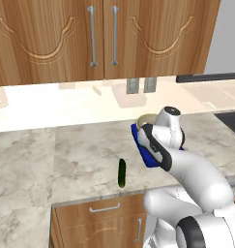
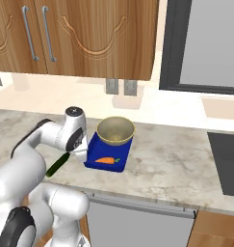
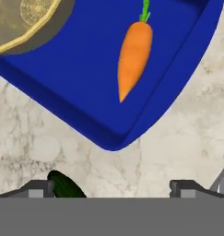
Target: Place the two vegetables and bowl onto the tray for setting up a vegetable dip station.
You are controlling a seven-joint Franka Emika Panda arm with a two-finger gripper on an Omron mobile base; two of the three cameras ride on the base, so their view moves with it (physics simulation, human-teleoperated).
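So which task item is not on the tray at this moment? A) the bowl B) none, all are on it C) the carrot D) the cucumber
D: the cucumber lies on the counter apart from the blue tray, which holds the carrot and the bowl.

The marble counter carries the blue tray and, apart, the cucumber.

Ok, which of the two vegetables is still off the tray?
The cucumber: dark green, lying on the marble counter beside the blue tray. The orange carrot already lies in the tray, by the bowl.
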